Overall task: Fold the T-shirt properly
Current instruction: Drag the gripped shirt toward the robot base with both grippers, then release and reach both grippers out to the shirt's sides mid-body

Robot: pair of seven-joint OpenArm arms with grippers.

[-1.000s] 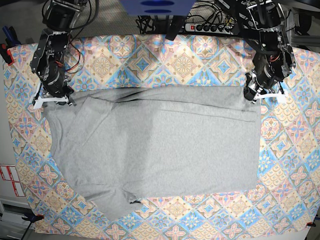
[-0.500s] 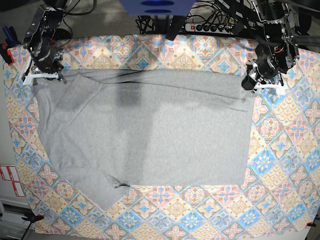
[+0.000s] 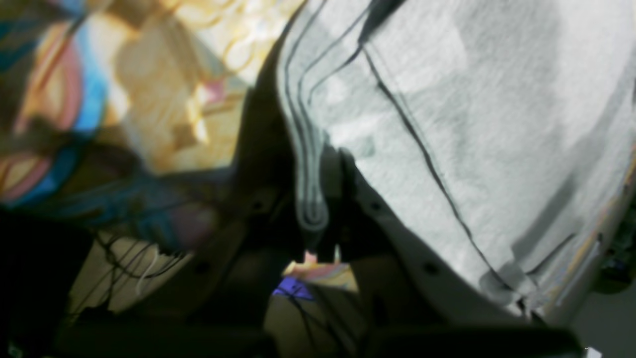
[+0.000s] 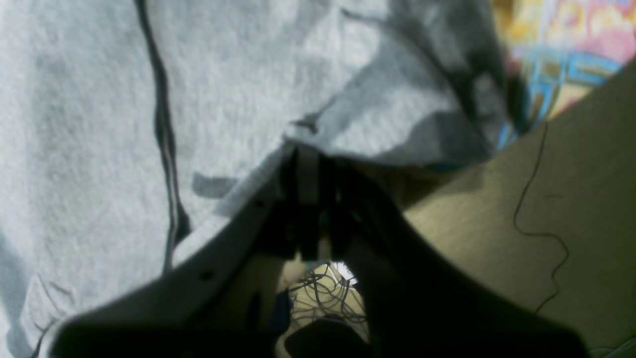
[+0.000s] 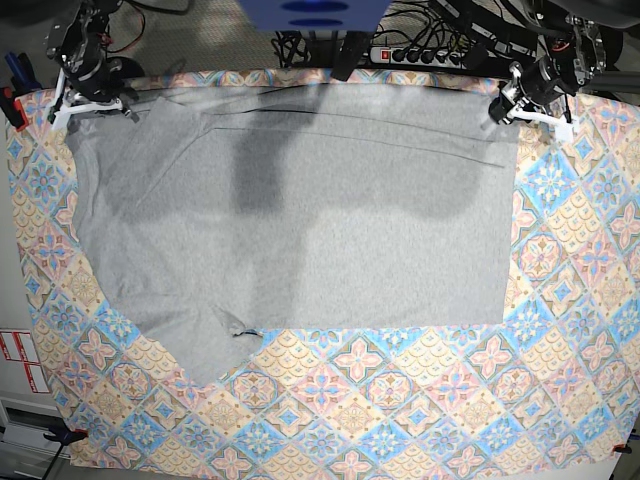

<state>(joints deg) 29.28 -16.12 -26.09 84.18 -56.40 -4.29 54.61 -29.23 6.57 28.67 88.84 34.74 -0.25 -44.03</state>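
Tablecloth: tile pattern in blue, pink and cream, covering the table; bare along the near edge and both sides.

T-shirt: plain heather grey, spread over the far half of the tablecloth. Far edge held at both corners and stretched between the two grippers; near edge lies flat. One sleeve spreads toward the near left of the base view. Two broad shadows cross the upper cloth. No lettering shows.

Power strip: black, with cables, beyond the far edge of the table.

Right gripper: far left corner in the base view, black fingers, jaws closed on the T-shirt's corner; the wrist view shows cloth pinched between the jaws.

Left gripper: far right corner, jaws closed on the folded hem of the T-shirt.
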